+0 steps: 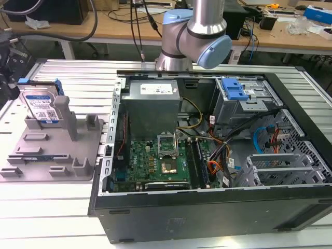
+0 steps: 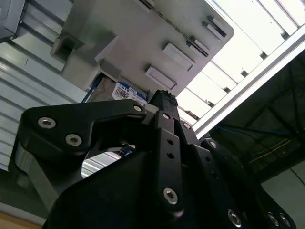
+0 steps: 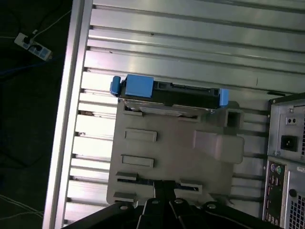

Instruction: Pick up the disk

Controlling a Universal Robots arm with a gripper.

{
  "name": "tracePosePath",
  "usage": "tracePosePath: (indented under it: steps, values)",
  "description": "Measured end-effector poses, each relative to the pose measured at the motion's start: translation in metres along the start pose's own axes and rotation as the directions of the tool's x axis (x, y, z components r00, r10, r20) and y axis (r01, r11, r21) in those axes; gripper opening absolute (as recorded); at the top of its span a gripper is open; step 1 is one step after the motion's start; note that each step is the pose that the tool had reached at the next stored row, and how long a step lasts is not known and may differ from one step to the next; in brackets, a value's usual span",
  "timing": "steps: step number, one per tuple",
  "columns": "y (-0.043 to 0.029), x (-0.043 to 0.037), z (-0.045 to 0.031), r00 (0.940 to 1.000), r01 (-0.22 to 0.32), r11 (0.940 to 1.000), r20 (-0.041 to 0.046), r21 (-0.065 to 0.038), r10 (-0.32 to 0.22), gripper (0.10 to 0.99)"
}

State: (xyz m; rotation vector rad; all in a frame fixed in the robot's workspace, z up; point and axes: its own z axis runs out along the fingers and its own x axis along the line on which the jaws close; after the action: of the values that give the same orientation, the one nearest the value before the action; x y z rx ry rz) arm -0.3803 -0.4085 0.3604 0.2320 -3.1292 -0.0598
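Observation:
The disk (image 1: 41, 106) stands upright on its edge in the grey fixture (image 1: 52, 150) at the exterior view's left. It is silver, with a white-and-blue label and blue side rails. The first wrist view looks down on the disk's (image 3: 171, 94) top edge at one end of the fixture (image 3: 167, 152). My gripper (image 3: 164, 187) hangs well above the fixture's opposite end, shut with nothing in it. In the second wrist view the gripper (image 2: 164, 98) tip points near the disk's label (image 2: 127, 91).
An open computer case (image 1: 207, 207) fills the middle and right of the slotted aluminium table (image 1: 62, 218), close beside the fixture. A blue latch (image 1: 233, 89) sits in its drive bay. The case's rear panel (image 3: 286, 157) borders the fixture; a power strip (image 3: 31, 45) lies on the floor.

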Motion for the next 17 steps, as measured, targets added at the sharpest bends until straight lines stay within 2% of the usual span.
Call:
tracePosePath:
  steps: [2,4,6,7,9,10,11,13,15,16,17]
  values:
    - [0.0000,0.0000,0.0001,0.9977,0.068,0.9977,-0.0026,0.000,-0.068,0.106]
    - [0.0000,0.0000,0.0003,0.9865,0.164,0.9865,-0.0064,0.000,-0.164,0.106]
    - [0.0000,-0.0001,0.0004,0.9784,0.207,0.9784,-0.0079,-0.001,-0.207,0.106]
    - [0.0000,0.0000,0.0006,0.9709,0.239,0.9709,-0.0091,-0.001,-0.239,0.106]
    - [-0.0001,0.0000,0.0009,0.9531,0.302,0.9532,-0.0116,-0.002,-0.302,0.106]
    - [-0.0001,0.0000,0.0011,0.9409,0.338,0.9410,-0.0130,-0.002,-0.338,0.114]
    - [-0.0001,0.0000,0.0013,0.9266,0.376,0.9268,-0.0144,-0.003,-0.376,0.169]
    - [-0.0001,0.0000,0.0015,0.9126,0.409,0.9127,-0.0157,-0.003,-0.409,0.298]
    - [-0.0001,0.0000,0.0017,0.8927,0.450,0.8928,-0.0173,-0.004,-0.450,0.416]
    - [-0.0001,0.0000,0.0019,0.8795,0.476,0.8797,-0.0183,-0.004,-0.476,0.478]
    - [-0.0001,-0.0001,0.0022,0.8595,0.511,0.8598,-0.0196,-0.005,-0.511,0.537]
